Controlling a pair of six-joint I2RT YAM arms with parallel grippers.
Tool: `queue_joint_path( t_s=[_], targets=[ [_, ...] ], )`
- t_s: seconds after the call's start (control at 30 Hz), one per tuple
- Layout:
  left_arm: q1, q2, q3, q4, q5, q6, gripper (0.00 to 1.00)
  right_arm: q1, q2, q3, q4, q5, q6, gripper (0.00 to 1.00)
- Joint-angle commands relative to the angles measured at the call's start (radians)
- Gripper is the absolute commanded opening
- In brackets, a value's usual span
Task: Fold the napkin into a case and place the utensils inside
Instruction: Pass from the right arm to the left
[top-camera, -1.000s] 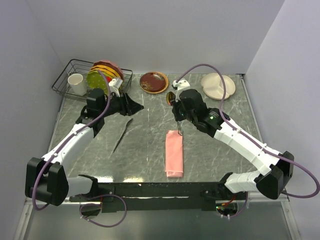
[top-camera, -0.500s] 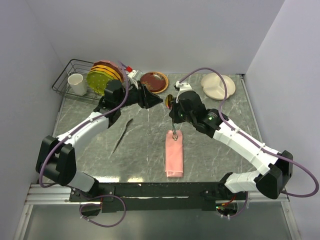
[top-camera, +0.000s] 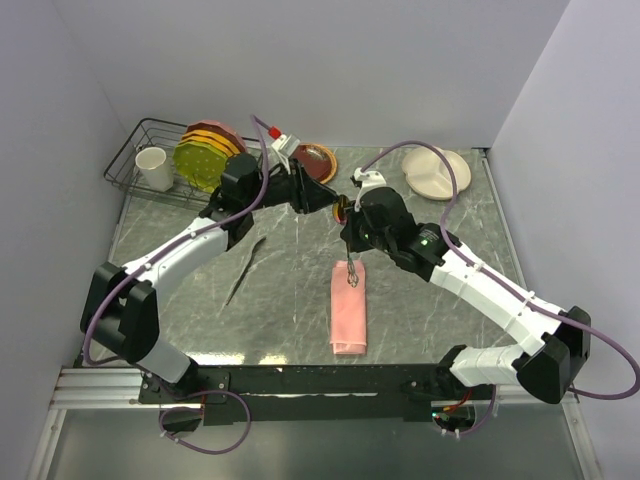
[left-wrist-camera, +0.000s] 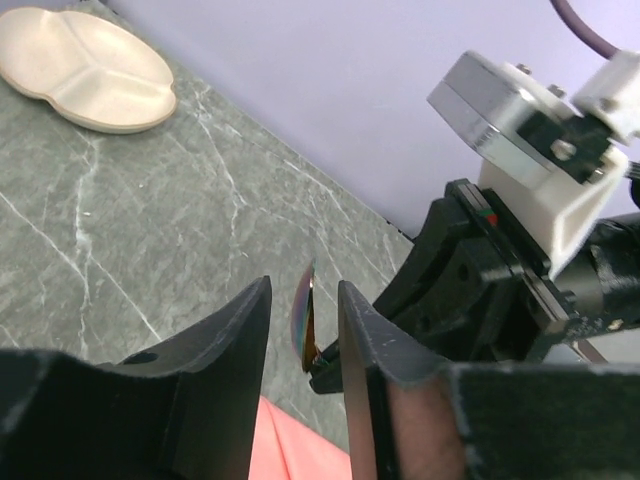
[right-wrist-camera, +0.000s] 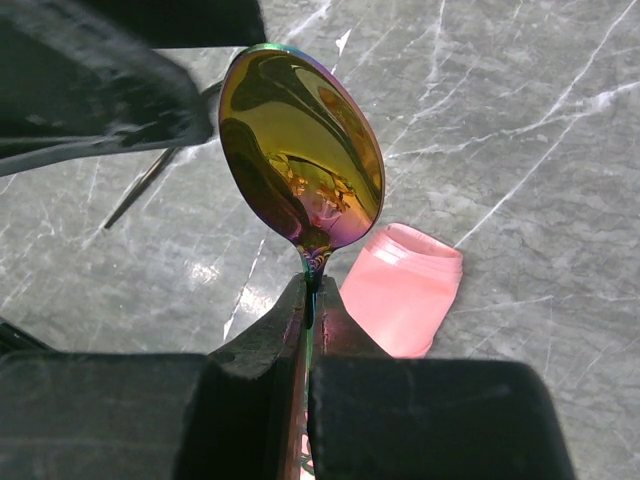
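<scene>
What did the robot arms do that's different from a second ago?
The left gripper swung rightward, away from the dish rack, and now hangs open right at the bowl of the spoon. Nothing new was grabbed or dropped. The right gripper stayed shut on the spoon above the case, barely shifting. The case and the fork did not move.

A wire rack (top-camera: 128, 160) with coloured plates (top-camera: 205, 155) and a white cup (top-camera: 153, 168) stands well left of the left end effector (top-camera: 328, 198). A brown plate (top-camera: 322, 160) lies just behind it, and a cream divided plate (top-camera: 437, 172) off to its right, all on the grey marble desk (top-camera: 200, 300).
</scene>
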Motion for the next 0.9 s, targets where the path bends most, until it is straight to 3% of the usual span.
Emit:
queue_joint_path(
  t_s=[0.0, 0.07, 0.17, 0.2, 0.27, 0.33, 0.37, 0.47, 0.67, 0.87],
  targets=[
    [-0.023, 0.037, 0.073, -0.035, 0.001, 0.041, 0.35, -0.002, -0.04, 0.007, 0.036, -0.003, 0.009, 0.0],
    [-0.029, 0.044, 0.091, -0.062, 0.001, 0.058, 0.3, -0.004, -0.04, 0.007, 0.037, -0.003, 0.011, 0.0],
    [-0.035, 0.053, 0.099, -0.093, 0.001, 0.075, 0.17, -0.004, -0.041, 0.008, 0.037, -0.003, 0.011, 0.0],
    [-0.037, 0.055, 0.1, -0.104, 0.0, 0.075, 0.06, -0.004, -0.042, 0.007, 0.036, -0.003, 0.011, 0.0],
    [-0.037, 0.061, 0.111, -0.119, 0.007, 0.074, 0.01, -0.004, -0.043, 0.011, 0.036, -0.021, 0.009, 0.0],
    [-0.031, 0.078, 0.119, -0.139, 0.029, 0.057, 0.01, -0.004, -0.045, 0.014, 0.036, -0.041, 0.007, 0.19],
    [-0.017, 0.09, 0.117, -0.136, 0.046, 0.04, 0.01, -0.016, -0.045, 0.025, 0.025, -0.072, 0.0, 0.4],
    [0.028, 0.124, 0.085, -0.099, 0.132, -0.016, 0.01, -0.092, -0.051, 0.039, -0.019, -0.198, -0.04, 0.68],
    [0.085, 0.204, 0.014, -0.07, 0.21, -0.017, 0.01, -0.338, -0.026, -0.016, -0.102, -0.596, -0.192, 0.76],
    [0.085, 0.291, 0.068, -0.187, 0.164, 0.101, 0.01, -0.423, 0.084, -0.067, -0.096, -0.684, -0.223, 0.71]
  ],
)
